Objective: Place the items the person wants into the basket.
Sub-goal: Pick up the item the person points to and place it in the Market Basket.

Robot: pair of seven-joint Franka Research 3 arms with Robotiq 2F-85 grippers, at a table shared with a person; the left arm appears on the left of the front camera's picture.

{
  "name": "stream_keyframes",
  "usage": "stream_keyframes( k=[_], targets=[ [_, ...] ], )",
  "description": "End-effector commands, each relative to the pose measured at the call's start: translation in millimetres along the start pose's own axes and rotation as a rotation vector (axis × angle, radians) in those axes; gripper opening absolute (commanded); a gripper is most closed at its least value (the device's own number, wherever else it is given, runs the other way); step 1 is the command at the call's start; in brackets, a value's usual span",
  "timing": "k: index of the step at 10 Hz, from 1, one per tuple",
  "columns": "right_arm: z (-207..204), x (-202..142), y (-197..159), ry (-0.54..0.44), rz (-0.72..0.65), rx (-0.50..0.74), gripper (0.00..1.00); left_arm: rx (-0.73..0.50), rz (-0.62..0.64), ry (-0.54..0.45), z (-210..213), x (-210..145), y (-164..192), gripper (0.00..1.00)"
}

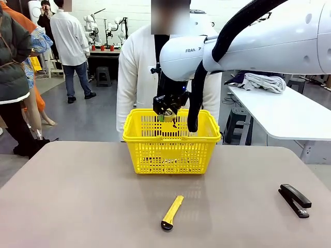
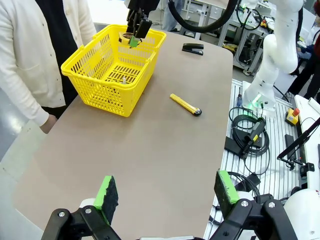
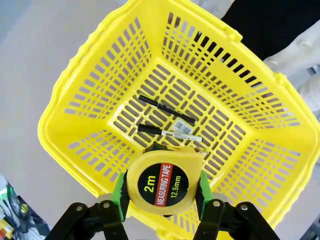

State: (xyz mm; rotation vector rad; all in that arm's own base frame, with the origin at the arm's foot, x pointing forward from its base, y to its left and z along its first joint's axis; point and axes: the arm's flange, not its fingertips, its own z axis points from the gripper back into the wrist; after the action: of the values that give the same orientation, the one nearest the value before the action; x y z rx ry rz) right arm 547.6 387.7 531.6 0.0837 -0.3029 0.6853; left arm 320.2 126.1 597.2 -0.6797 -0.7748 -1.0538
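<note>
Grey tabletop [image 1: 77, 201] fills my front view, with the yellow basket [image 1: 170, 150] standing at the far middle and the person [image 1: 135, 67] in a white cardigan just behind it. My right gripper [image 1: 166, 114] hangs over the basket's mouth, clamped on something yellow. Nearer to me a yellow utility knife [image 1: 172, 212] lies on the table, and a black stapler [image 1: 295, 200] sits well off to the right.

From the left wrist, I see the left gripper [image 2: 167, 192] with its green pads [image 2: 106, 192] wide apart and nothing between them, above the table's near edge. Far across, the basket [image 2: 107, 75] stands beside the person's sleeve [image 2: 20, 65].

From the right wrist, the pads [image 3: 120, 192] pinch the round yellow tape measure [image 3: 161, 184] from both sides, above the basket's near wall [image 3: 80, 150]. On the basket floor lie two markers, a black one [image 3: 167, 110] and a white and black one [image 3: 170, 133], close together and roughly parallel.
</note>
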Motion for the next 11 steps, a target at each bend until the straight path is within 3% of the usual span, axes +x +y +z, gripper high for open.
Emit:
stream_keyframes(
  k=[1, 11],
  targets=[
    [0.0, 0.0, -0.3, 0.0, 0.0, 0.0, 0.63, 0.0, -0.008, -0.004, 1.5, 0.0, -0.5, 1.0],
    [-110.9, -16.0, -28.8, 0.191, -0.015, 0.057, 0.63, 0.0, -0.008, -0.004, 1.5, 0.0, -0.5, 1.0]
  ],
)
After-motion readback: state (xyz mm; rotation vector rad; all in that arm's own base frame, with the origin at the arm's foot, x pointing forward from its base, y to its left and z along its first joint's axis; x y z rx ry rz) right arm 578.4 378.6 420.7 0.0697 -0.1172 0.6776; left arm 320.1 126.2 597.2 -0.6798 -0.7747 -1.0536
